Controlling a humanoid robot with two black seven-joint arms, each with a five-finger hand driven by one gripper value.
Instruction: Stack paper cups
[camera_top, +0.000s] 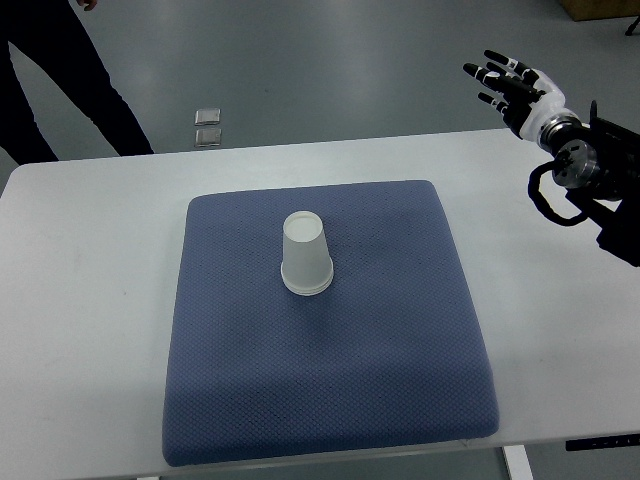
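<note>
Far left, up in the corner, there's a person in dark trousers standing behind the tabletop, not touching anything. A bit right of them, two small grey squares sit on the floor just past the tabletop's back edge, no idea what they are.

Middle of the shot is a blue padded mat covering most of the white tabletop, and on it, slightly back of centre, stands the paper cup, upside down with its rim on the mat. Honestly it looks like a single cup from here, but it could already be a couple nested together; I can't tell. No other loose cup anywhere in view.

Over on the right, the right robot hand is up in the air beyond the back right corner of the tabletop, fingers spread wide, holding nothing, well apart from the cup. The left arm isn't showing at all.

My read: either the stacking is done and the hand is parked clear, or it's between steps. If another cup turns up, the next move would need that hand to come back left and down over the mat.
</note>
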